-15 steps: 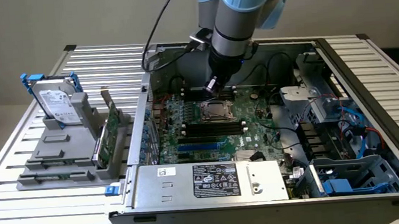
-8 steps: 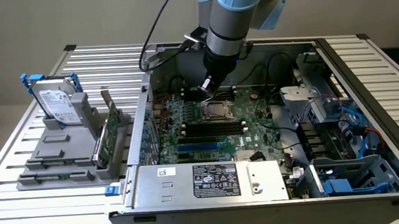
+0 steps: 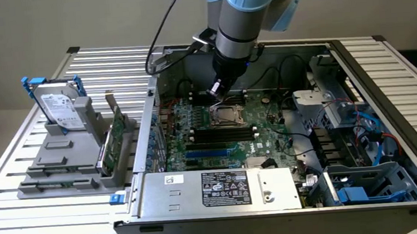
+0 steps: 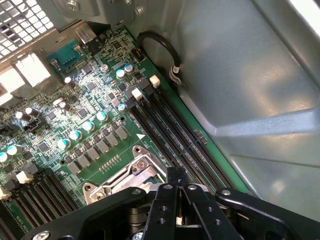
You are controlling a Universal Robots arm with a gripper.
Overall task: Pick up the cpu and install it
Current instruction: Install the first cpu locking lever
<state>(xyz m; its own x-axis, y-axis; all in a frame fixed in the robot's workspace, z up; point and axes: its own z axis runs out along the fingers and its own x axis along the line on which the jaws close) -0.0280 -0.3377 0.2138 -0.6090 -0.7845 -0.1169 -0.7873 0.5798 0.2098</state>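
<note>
Black tool (image 4: 176, 176) pinched shut, tips over socket (image 4: 125, 179) frame's edge, memory slots (image 4: 172, 127) just beside, case wall (image 4: 250, 75) near

One robot arm (image 3: 235, 25) carries one claw (image 3: 216, 88), its two fingers (image 4: 171, 181) pressed together. One open computer case (image 3: 353, 61) sits on one slatted surface (image 3: 38, 220). Inside it lie one motherboard (image 3: 270, 137), one metal-framed socket (image 3: 227, 114) and one power supply box (image 3: 274, 193). Two banks of long dark memory slots flank the socket, one bank (image 4: 175, 130) on one side and one bank (image 4: 45, 192) on the other; the slots within each are too closely packed to count surely. One looped black cable (image 4: 160, 42) hangs at the case wall. Beside the case stands one grey holder (image 3: 63, 162), with one hard drive (image 3: 62, 109) and one green card (image 3: 113, 135) upright in it.
</note>
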